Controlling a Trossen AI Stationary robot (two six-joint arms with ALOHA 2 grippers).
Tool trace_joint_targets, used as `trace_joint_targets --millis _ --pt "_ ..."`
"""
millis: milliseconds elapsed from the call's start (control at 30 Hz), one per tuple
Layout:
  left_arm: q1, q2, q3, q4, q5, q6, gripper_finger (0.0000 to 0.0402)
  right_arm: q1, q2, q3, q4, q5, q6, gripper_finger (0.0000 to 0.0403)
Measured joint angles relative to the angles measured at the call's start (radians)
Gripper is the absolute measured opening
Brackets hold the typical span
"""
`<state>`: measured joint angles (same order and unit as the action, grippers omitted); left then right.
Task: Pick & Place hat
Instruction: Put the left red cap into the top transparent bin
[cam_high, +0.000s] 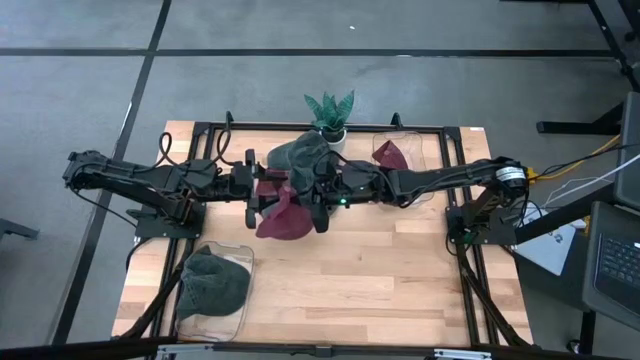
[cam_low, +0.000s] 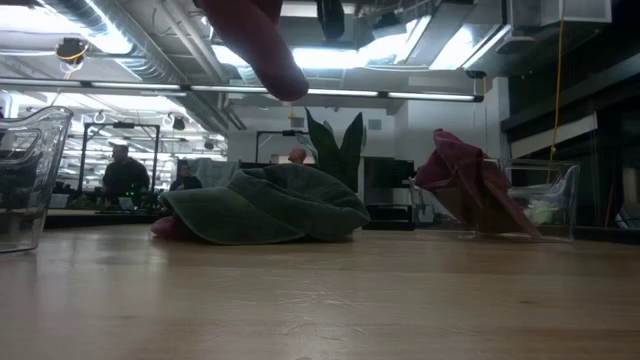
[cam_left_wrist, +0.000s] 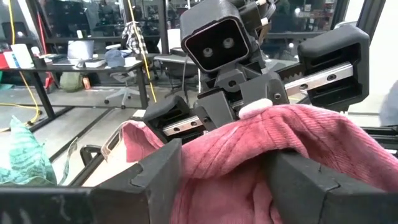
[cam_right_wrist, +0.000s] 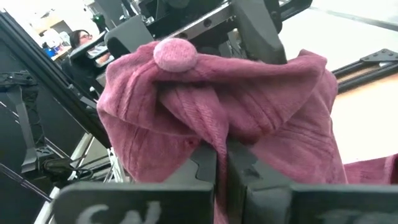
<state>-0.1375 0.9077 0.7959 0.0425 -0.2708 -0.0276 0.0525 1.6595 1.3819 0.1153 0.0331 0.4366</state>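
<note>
A dark red corduroy hat (cam_high: 283, 215) with a pink top button (cam_right_wrist: 176, 55) hangs over the table's middle, between my two grippers. My right gripper (cam_right_wrist: 222, 162) reaches in from the right and is shut on it. Facing it from the left, my left gripper (cam_left_wrist: 224, 180) is open, its fingers spread on either side of the hat's cloth. A green hat (cam_high: 300, 155) lies flat on the table just beyond them, by the plant (cam_high: 330, 110). My left gripper has the red cloth (cam_left_wrist: 236, 155) bulging between its spread fingers (cam_left_wrist: 155, 177) and lying against their inner sides; it does not pinch it. My right gripper pinches a fold of the hat's cloth (cam_right_wrist: 217, 134) between its two shut fingers, below the button. The fingers come about level from the table's right. The hat droops below them, slack and clear of the table (cam_low: 255, 40).
A clear bin (cam_high: 240, 255) near the front left holds another green hat (cam_high: 215, 285). A clear bin (cam_high: 425, 150) at the far right holds a red hat (cam_high: 392, 155). Bare wood lies at the front middle and right.
</note>
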Motion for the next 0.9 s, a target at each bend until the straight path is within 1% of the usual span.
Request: trace_joint_targets --millis 333,900 --pt "0.0 -0.021 0.0 -0.001 0.003 -0.015 0.0216 -0.001 -0.091 0.0 -0.178 0.028 -0.006 0.0008" --pt "0.001 -0.027 0.0 -0.018 0.0 -0.014 0.021 -0.001 -0.285 0.0 -0.439 0.028 -0.082 0.0008"
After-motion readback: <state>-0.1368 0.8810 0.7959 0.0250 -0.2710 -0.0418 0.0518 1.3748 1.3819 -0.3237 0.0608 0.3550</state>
